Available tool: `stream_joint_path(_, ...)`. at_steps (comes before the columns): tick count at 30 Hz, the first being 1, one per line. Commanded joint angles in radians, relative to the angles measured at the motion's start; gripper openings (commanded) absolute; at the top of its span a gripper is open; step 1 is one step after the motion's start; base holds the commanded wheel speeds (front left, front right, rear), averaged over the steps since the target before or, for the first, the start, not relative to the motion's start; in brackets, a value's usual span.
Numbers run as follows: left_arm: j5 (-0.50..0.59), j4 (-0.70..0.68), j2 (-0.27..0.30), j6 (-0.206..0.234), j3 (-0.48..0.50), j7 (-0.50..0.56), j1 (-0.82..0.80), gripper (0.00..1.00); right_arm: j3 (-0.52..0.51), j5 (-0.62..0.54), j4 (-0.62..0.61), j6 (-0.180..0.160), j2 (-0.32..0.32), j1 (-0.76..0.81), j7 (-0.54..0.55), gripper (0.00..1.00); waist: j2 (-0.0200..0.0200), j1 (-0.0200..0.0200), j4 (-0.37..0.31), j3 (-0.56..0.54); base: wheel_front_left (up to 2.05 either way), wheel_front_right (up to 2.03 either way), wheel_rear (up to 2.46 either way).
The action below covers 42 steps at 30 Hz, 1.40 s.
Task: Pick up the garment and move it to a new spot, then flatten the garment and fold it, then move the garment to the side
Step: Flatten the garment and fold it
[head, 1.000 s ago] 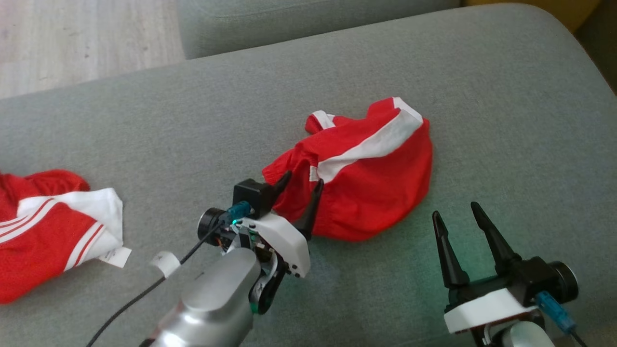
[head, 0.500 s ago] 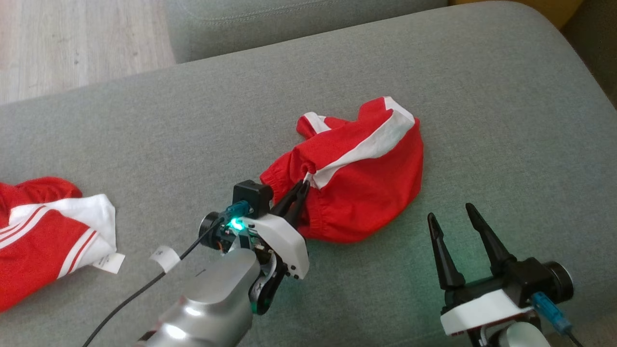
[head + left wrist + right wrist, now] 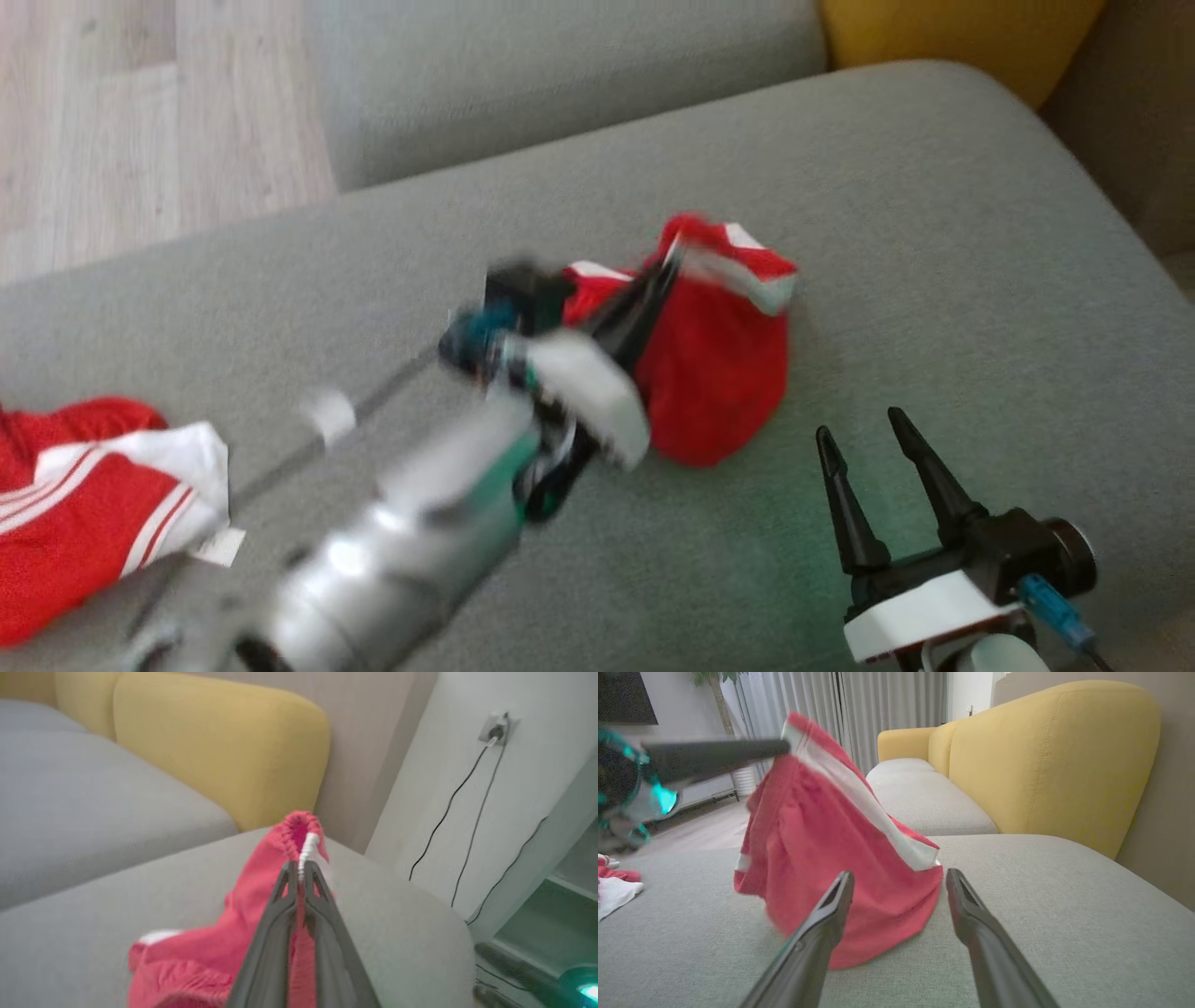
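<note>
Head view: the left pincer (image 3: 665,271) is clenched on the edge of the red garment (image 3: 719,373), holding it up in a peak while its lower part rests on the grey sofa cushion (image 3: 934,205). The right pincer (image 3: 859,425) stands released near the garment.

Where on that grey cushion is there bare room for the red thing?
Bare grey cushion lies between the held garment and the other red garment at left, and right of the right gripper. Crowded around the left gripper.
</note>
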Motion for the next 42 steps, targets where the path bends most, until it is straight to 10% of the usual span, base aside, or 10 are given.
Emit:
stream_joint_path(1,-0.025,-0.048,0.003,-0.012,0.035,0.001,-0.138,0.00,0.028,0.010,-0.030,0.007,-0.005,-0.012,-0.011,1.00,0.0000,0.0001,-0.025,-0.027,0.00,0.00,0.00)
stream_joint_path(12,-0.203,-0.111,0.007,-0.045,0.122,0.027,-0.412,0.00,-0.006,0.030,-0.049,0.007,-0.005,0.008,-0.011,1.00,0.0000,0.0001,0.005,-0.062,0.00,0.00,0.00)
stream_joint_path(27,-0.333,-0.220,0.289,0.044,0.023,0.082,0.179,0.00,-0.097,0.021,-0.108,0.007,-0.014,0.037,-0.011,1.00,0.0000,0.0001,0.263,0.021,0.00,0.00,0.00)
stream_joint_path(42,-0.266,-0.250,0.267,0.058,0.008,0.049,0.120,0.00,0.080,0.275,0.334,0.007,-0.364,-0.416,0.361,1.00,0.0000,0.0001,0.425,0.163,0.00,0.00,0.00)
